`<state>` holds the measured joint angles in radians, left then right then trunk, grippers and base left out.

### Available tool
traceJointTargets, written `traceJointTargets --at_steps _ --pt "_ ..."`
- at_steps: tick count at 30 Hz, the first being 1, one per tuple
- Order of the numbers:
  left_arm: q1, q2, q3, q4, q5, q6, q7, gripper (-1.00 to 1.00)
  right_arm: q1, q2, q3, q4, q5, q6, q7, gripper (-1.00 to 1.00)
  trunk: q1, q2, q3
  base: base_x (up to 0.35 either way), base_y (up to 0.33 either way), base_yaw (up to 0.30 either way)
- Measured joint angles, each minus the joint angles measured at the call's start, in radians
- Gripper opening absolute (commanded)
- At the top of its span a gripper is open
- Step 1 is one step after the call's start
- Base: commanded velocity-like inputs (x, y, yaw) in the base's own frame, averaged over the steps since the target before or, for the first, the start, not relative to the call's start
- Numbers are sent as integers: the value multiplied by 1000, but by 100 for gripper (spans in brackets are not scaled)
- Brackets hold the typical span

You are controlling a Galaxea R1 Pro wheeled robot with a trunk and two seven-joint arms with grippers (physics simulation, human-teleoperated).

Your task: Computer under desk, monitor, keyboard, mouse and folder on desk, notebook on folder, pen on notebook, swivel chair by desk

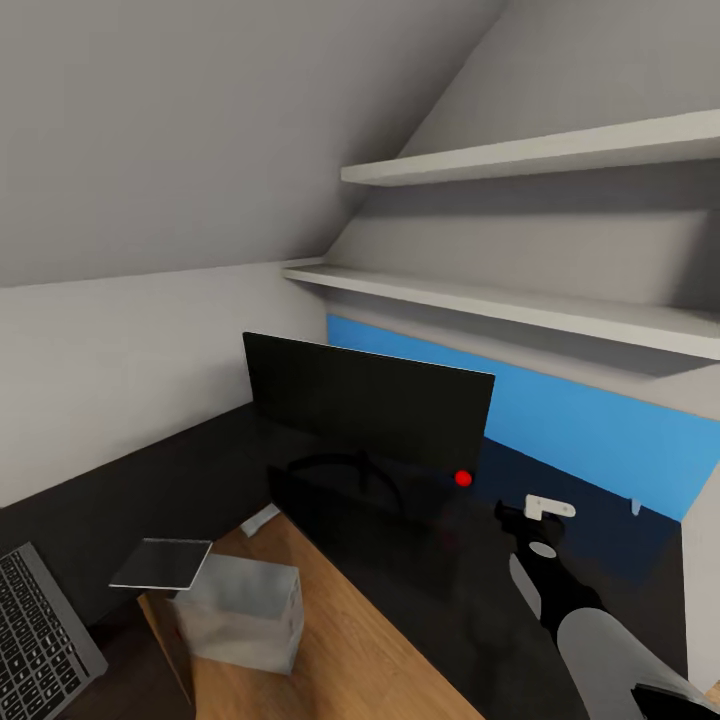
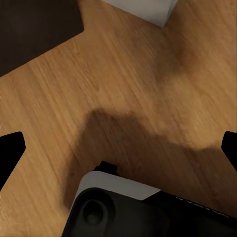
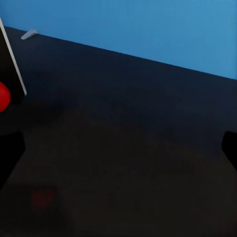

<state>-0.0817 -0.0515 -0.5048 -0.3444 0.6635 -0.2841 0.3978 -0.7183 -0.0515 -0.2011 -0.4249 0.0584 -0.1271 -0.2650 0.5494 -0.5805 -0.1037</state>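
Note:
The wide black monitor [image 1: 368, 405] stands on the black desk [image 1: 180, 480], a red light [image 1: 462, 478] at its lower corner. At the lower left lies the end of the keyboard [image 1: 40, 630]. A thin greyish notebook [image 1: 162, 562] rests at the desk's inner edge, and a short whitish stick, the pen [image 1: 261, 520] by its look, lies near it. The light-grey computer [image 1: 245, 612] stands on the wooden floor [image 1: 350, 640]. My right gripper [image 3: 118, 153] hovers open over the desk [image 3: 123, 123] beside the monitor's edge [image 3: 12, 59]. My left gripper [image 2: 118, 148] is open above the floor near the computer [image 2: 145, 9].
A blue back panel [image 1: 590, 425] runs behind the desk. Two white shelves [image 1: 530, 155] hang above it under a sloping ceiling. A small grey bracket [image 3: 28, 34] sits at the panel's foot. My right arm [image 1: 580, 625] reaches in from the lower right.

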Motion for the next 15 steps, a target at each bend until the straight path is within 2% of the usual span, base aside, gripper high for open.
traceJointTargets --at_steps 3,4,6,8,9,10,12,15 --pt "0 3 0 24 3 -6 3 100 0 0 0 0 0 0 0 100 0 0 0 0 0 -1" --pt "0 5 2 81 6 -29 5 100 0 0 0 -1 0 0 0 100 0 0 0 0 0 0" --pt "0 6 0 118 5 -57 5 100 0 0 0 -1 1 0 0 100 0 0 0 0 0 0" --pt "0 6 1 171 9 -122 4 100 0 -1 0 -2 1 0 0 100 0 0 0 0 0 0" --pt "1 10 3 215 12 -200 2 100 0 -1 0 -3 1 0 0 100 0 0 0 0 0 0" --pt "1 38 9 278 18 -328 -4 100 0 -2 -1 -4 1 0 -1 100 0 0 0 0 0 0" --pt "1 66 6 303 17 -377 -5 100 0 -3 -1 -5 1 0 -1 100 0 0 0 0 0 0" --pt "1 83 3 316 16 -409 -7 100 0 -4 -1 -4 2 -3 -2 100 0 0 0 0 0 0"
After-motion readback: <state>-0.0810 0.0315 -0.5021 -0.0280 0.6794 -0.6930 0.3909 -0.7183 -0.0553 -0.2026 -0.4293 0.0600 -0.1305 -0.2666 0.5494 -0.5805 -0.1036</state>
